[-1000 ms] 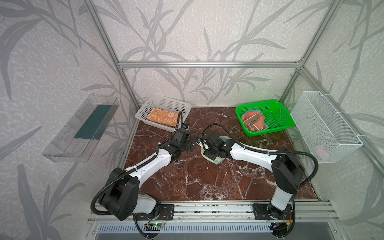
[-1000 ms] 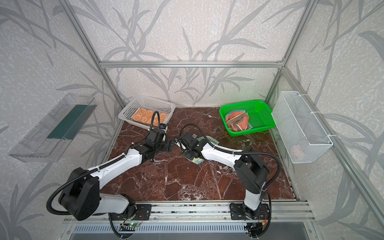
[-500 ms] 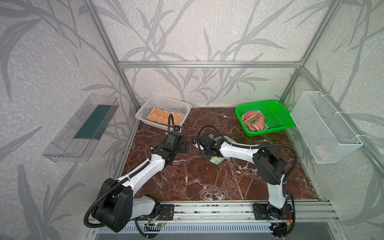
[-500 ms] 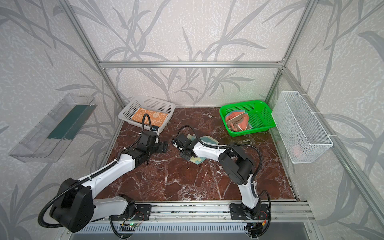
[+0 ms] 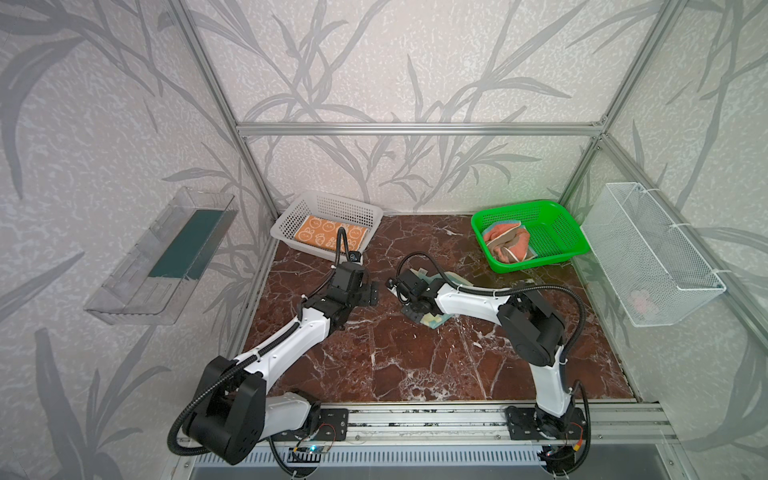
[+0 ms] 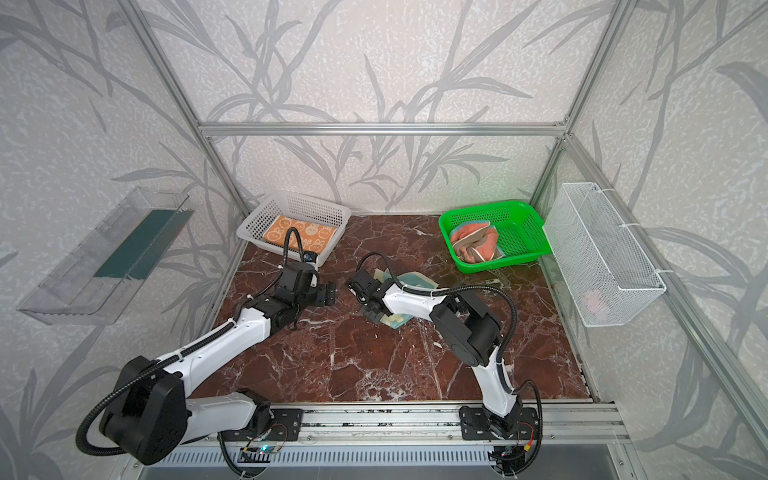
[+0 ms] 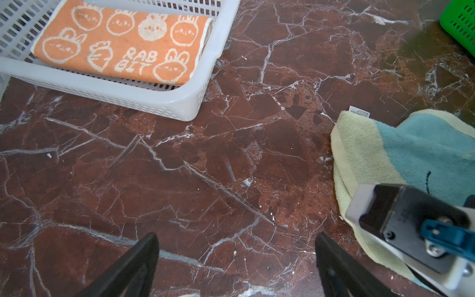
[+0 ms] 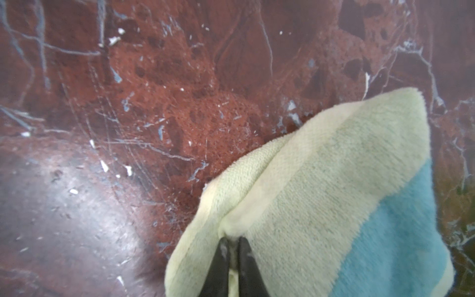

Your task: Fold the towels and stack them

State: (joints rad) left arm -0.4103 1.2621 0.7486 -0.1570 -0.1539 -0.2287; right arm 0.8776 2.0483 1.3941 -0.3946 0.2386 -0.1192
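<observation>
Clamped shut on an edge of the pale yellow towel point(image 8: 321, 180): right gripper point(image 8: 232, 240).
Spread mid-table on the red marble tabletop point(image 5: 395, 353), teal figure up, largely hidden under the right arm in both top views. Near it to the left, hovering over bare marble, the left gripper point(image 7: 236, 235), jaws wide apart, holding nothing. Farther out, folded flat in the white basket point(image 7: 154, 100) at back left, the orange towel point(image 7: 120, 43); crumpled in the green basket point(image 5: 540, 264) at back right, the salmon-pink towel point(image 5: 505, 241).
</observation>
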